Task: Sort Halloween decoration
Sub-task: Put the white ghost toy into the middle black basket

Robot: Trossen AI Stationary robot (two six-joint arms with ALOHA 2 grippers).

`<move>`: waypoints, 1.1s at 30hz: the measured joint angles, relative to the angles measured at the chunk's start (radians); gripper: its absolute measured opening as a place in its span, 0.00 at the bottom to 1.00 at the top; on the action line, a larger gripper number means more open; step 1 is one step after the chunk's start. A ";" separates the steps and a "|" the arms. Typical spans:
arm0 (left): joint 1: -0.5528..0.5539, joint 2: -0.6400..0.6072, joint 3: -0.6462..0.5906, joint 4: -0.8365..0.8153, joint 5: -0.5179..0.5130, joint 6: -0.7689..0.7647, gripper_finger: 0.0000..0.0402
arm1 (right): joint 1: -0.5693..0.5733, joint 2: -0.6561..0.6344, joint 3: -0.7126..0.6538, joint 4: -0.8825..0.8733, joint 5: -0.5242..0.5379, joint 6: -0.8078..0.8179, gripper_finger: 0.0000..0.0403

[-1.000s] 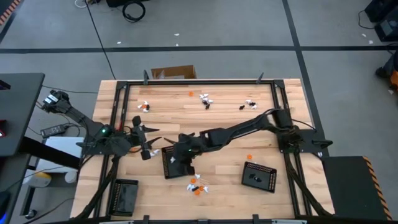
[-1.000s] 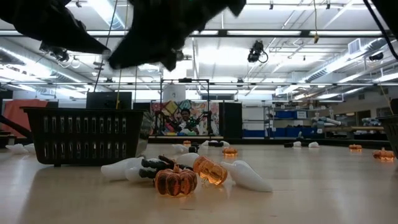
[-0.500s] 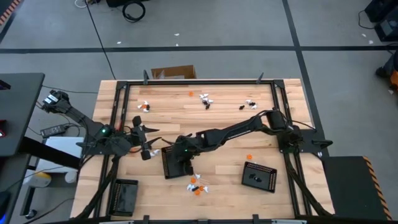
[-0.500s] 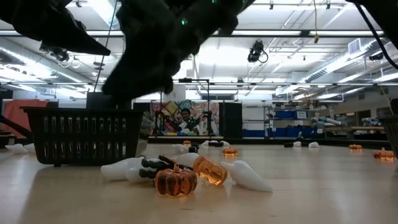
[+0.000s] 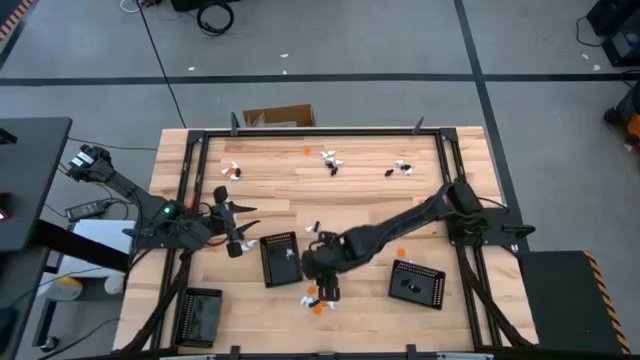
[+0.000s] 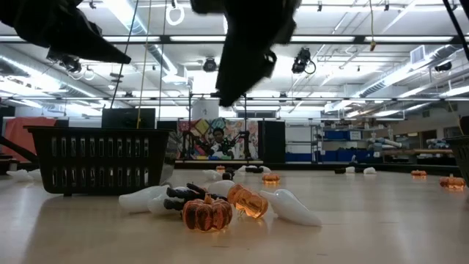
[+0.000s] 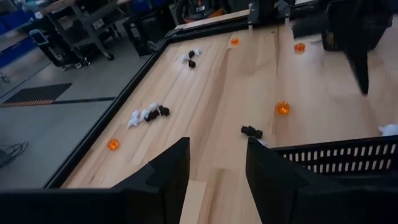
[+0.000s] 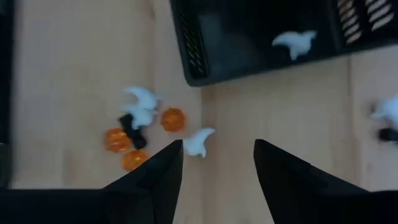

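The right hand (image 5: pixel 325 290) hangs above the surface (image 5: pixel 360 195), over the near pile of toys (image 5: pixel 317 299) and just beside the middle tray (image 5: pixel 280 258). Its fingers (image 8: pixel 149 180) stand apart with nothing between them; past them its wrist view shows three orange pumpkins (image 8: pixel 173 119), a black piece (image 8: pixel 130 130) and white ghosts (image 8: pixel 200 142) lying close together on the wood. One white ghost (image 8: pixel 293 42) lies inside the tray. In the low view the same pile (image 6: pixel 220 205) sits in front, white pieces touching the pumpkins, with the tray's ribbed wall (image 6: pixel 99 160) to its left and the right arm dark overhead.

The left hand (image 5: pixel 238 232) waits at the surface's left side, near the tray's far corner. Its fingers (image 7: pixel 165 180) are parted and hold nothing.

More toys lie scattered toward the far edge: a white and black cluster (image 5: pixel 330 160) in the middle, another (image 5: pixel 402 167) to its right, a small group (image 5: pixel 231 171) at the left, and a single orange piece (image 5: pixel 307 151). One orange piece (image 5: pixel 401 252) lies alone between the right arm and a second tray (image 5: pixel 417 283), which holds a black piece (image 5: pixel 405 285). A third tray (image 5: pixel 203 315) sits at the near left corner. A cardboard box (image 5: pixel 279 117) stands on the floor behind the surface. Far back in the low view a person (image 6: pixel 217 141) sits.
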 joint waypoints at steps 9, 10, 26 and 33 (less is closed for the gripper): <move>0.000 0.000 0.000 0.015 0.000 -0.019 0.40 | 0.048 0.126 -0.001 0.080 0.082 0.055 0.50; 0.000 0.000 0.000 0.015 0.000 -0.021 0.40 | 0.047 0.135 -0.001 0.087 0.087 0.060 0.50; 0.000 0.000 0.000 0.013 0.000 -0.030 0.40 | 0.038 0.183 0.004 0.053 0.064 0.108 0.48; 0.000 0.000 0.000 0.007 0.000 -0.027 0.40 | 0.035 0.182 0.003 0.055 0.058 0.108 0.30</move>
